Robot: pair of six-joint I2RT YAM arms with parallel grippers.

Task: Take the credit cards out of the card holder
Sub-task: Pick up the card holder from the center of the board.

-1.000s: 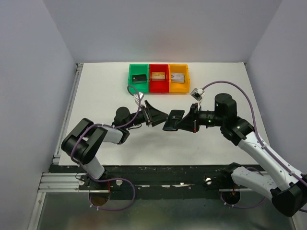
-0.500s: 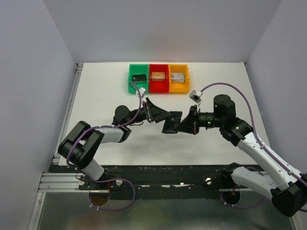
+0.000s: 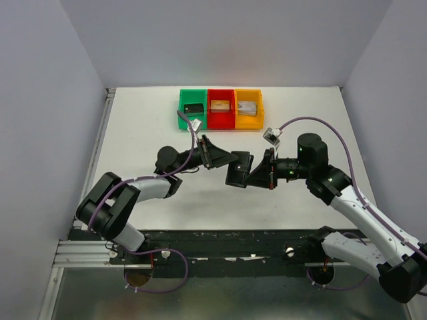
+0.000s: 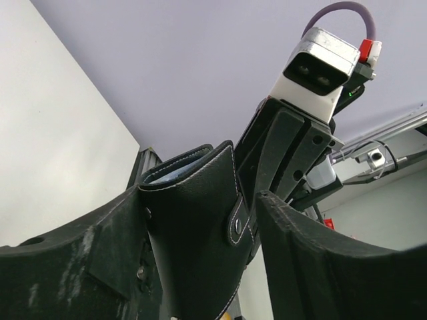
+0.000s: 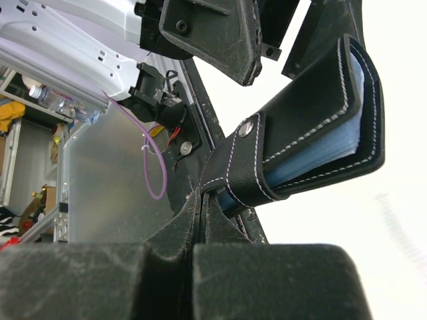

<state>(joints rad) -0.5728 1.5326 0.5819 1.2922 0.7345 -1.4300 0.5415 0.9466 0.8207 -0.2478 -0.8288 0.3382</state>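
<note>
The card holder point(image 3: 239, 167) is a black stitched wallet held in the air over the table's middle. My right gripper point(image 3: 259, 175) is shut on its snap-strap end point(image 5: 240, 167), fingers pinched together point(image 5: 203, 200). Bluish-grey layers point(image 5: 313, 163) show between the covers; I cannot pick out separate credit cards. My left gripper point(image 3: 230, 159) stands open around the holder's other end point(image 4: 193, 227). Its left finger point(image 4: 80, 260) lies against the cover, and a gap remains at its right finger point(image 4: 313, 253).
Green point(image 3: 181, 115), red point(image 3: 221, 124) and orange point(image 3: 248, 124) bins stand in a row at the back of the white table, each with a blocky item inside. The table's left edge has a metal rail point(image 3: 100, 147).
My left gripper has risen until its fingers straddle the card holder, and its jaws have narrowed. The right gripper with the holder has stayed about where it was.
</note>
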